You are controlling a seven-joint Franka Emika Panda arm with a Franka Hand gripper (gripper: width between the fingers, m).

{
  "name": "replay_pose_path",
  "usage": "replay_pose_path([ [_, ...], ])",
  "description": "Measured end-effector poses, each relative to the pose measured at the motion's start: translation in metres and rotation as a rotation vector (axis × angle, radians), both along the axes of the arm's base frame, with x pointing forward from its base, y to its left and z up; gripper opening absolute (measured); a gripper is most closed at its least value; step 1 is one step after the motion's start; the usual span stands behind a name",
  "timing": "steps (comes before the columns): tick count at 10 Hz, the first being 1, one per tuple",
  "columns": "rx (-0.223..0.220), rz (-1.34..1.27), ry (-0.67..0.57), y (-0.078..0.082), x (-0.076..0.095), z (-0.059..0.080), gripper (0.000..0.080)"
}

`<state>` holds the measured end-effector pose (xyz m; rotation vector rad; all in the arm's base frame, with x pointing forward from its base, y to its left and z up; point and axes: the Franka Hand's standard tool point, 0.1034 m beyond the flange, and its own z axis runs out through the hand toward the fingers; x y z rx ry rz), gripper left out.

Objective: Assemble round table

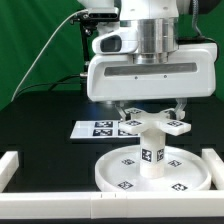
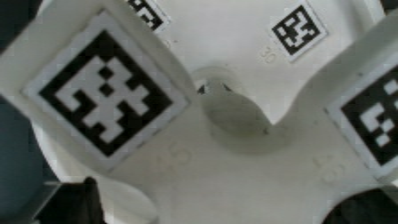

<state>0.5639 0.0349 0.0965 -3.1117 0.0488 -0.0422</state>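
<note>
At the lower left edge of the exterior view a white border rail (image 1: 22,165) runs along the black table (image 1: 40,115). Just left of centre, behind the arm, the marker board (image 1: 97,128) lies flat. In the lower middle sits the round disc (image 1: 118,172), rim up, with the short leg (image 1: 152,152) standing upright at its centre. The cross-shaped base (image 1: 150,124) rests on top of the leg, its tagged arms spreading to both sides. The gripper (image 1: 150,112) hangs directly over it, one finger (image 1: 122,110) down on each side of the base; the jaws stand wide but not fully apart, and whether they actually press on the base I cannot tell. Another stretch of rail (image 1: 213,170) closes the lower right. The wrist view is filled by the cross-shaped base (image 2: 231,120), tags on its arms, rather blurred.
</note>
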Motion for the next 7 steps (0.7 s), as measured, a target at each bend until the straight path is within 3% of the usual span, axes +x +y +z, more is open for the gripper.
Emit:
replay_pose_path([
  [3,0.003,-0.036,0.001,0.0003,-0.0002,-0.0001,0.0442],
  [7,0.005,-0.489,-0.004,0.0056,0.0003,-0.0002,0.0442],
])
